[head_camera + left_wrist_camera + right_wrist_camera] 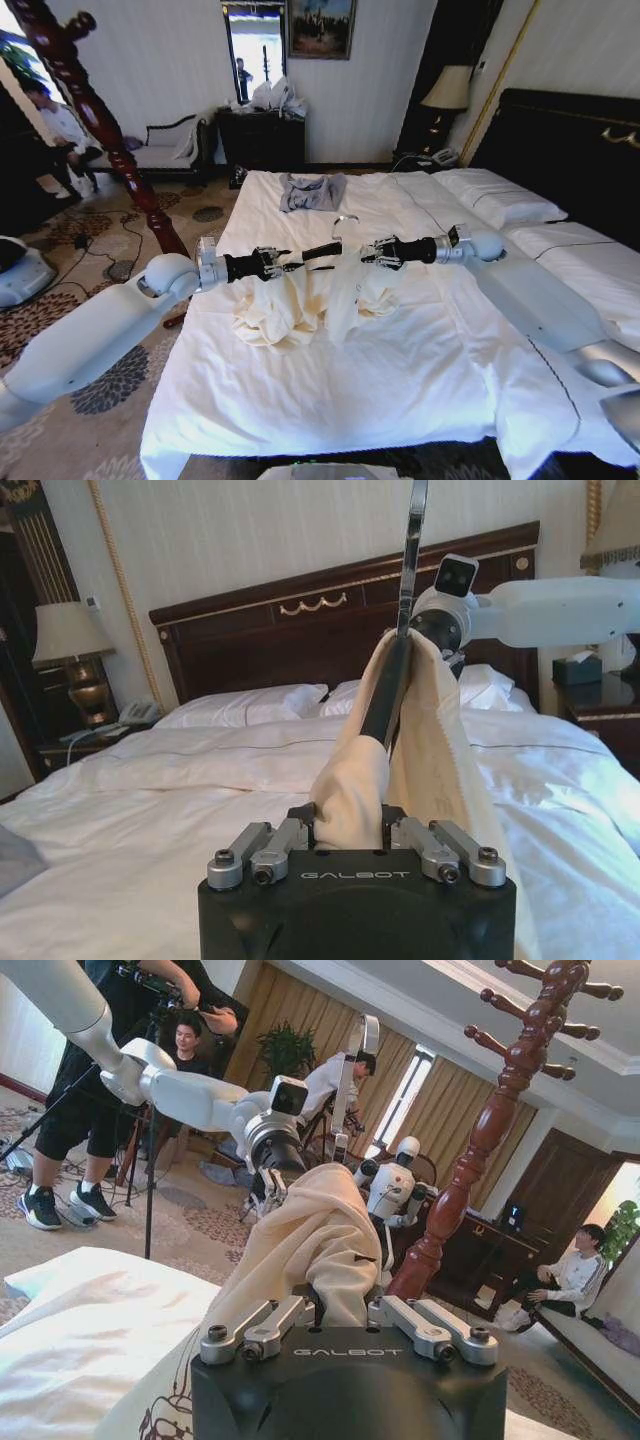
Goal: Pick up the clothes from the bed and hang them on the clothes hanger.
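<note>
Both my arms reach over the bed point(330, 400). Between them hangs the black clothes hanger point(320, 250), its silver hook point(346, 218) pointing up. The cream clothes point(300, 300) drape over it, and their lower folds rest on the sheet. My left gripper point(276, 263) is shut on the fabric-covered left end of the hanger. My right gripper point(376, 252) is shut on the right end. In the left wrist view the left gripper point(350, 825) pinches the clothes point(440, 740) beside the hanger point(385, 695). In the right wrist view the right gripper point(340, 1305) pinches the clothes point(300, 1230).
A folded grey-blue garment point(311, 190) lies at the far end of the bed. The reddish-brown pole stand point(100, 120) rises off the bed's left side. Pillows point(500, 200) and the black headboard point(570, 150) are on the right. People stand in the room behind.
</note>
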You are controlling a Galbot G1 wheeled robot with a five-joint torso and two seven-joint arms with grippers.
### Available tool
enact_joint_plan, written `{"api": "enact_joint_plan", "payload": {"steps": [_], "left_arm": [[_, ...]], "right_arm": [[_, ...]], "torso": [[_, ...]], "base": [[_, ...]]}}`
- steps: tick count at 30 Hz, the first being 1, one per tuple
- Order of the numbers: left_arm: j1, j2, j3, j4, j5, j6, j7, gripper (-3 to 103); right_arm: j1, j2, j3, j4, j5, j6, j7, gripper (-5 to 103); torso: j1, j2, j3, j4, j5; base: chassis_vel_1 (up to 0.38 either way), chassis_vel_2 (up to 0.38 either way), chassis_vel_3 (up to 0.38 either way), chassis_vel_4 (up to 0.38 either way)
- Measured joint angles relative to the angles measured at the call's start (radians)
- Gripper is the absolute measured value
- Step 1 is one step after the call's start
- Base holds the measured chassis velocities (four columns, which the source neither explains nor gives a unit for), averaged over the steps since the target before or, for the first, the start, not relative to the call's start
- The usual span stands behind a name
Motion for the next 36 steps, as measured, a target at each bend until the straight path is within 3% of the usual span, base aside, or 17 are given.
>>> {"api": "enact_joint_plan", "payload": {"steps": [10, 12, 17, 18, 22, 24, 29, 34, 36], "left_arm": [[0.009, 0.003, -0.02, -0.014, -0.033, 0.004, 0.036, 26], [0.01, 0.002, -0.021, -0.016, -0.036, 0.003, 0.039, 26], [0.01, 0.005, -0.049, -0.017, -0.045, 0.002, 0.043, 22], [0.01, 0.005, -0.049, -0.017, -0.045, 0.002, 0.043, 22], [0.02, 0.011, -0.078, -0.016, -0.047, -0.001, 0.044, 22], [0.022, 0.011, -0.088, -0.014, -0.047, -0.002, 0.042, 21], [0.042, 0.026, -0.157, -0.007, -0.067, -0.003, 0.03, 20], [0.048, 0.052, -0.223, -0.008, -0.113, -0.001, -0.007, 20], [0.044, 0.053, -0.266, -0.005, -0.147, 0.008, -0.053, 20]], "right_arm": [[0.0, -0.012, -0.004, 0.005, 0.009, 0.013, 0.045, 15], [0.0, -0.013, -0.005, 0.005, 0.014, 0.013, 0.054, 19], [-0.002, -0.024, -0.006, -0.001, 0.061, 0.013, 0.059, 41], [-0.002, -0.024, -0.006, -0.001, 0.061, 0.013, 0.059, 41], [-0.013, -0.043, 0.007, -0.007, 0.067, 0.008, 0.043, 63], [-0.017, -0.048, 0.013, -0.008, 0.067, 0.008, 0.038, 63], [-0.033, -0.077, 0.057, -0.023, 0.083, 0.011, 0.038, 84], [-0.064, -0.096, 0.129, -0.033, 0.117, 0.01, 0.064, 98], [-0.092, -0.097, 0.176, -0.029, 0.118, 0.016, 0.095, 100]], "torso": [[0.0, 0.0, 0.0, 0.0001, 0.0001], [0.0, 0.0, 0.0, 0.0001, 0.0], [0.0, 0.0, 0.0, 0.0001, 0.0], [0.0, 0.0, 0.0, 0.0001, 0.0], [0.0, 0.0, 0.0, 0.0, 0.0001], [0.0, 0.0, 0.0, -0.0001, 0.0], [0.0, 0.0, 0.0, -0.0003, -0.0001], [0.0, 0.0, 0.0, 0.0003, -0.0002], [0.0, 0.0, 0.0, -0.0003, -0.0001]], "base": [[0.0, 0.0, 0.0, 0.0], [0.0, 0.0, 0.0, 0.0], [0.0, 0.0, 0.0, 0.0], [0.0, 0.0, 0.0, 0.0], [0.0, 0.0, 0.0, 0.0], [0.0, 0.0, 0.0, 0.0], [0.0, 0.0, 0.0, 0.0], [0.0, 0.0, 0.0, 0.0], [0.0, 0.0, 0.0, 0.0]]}}
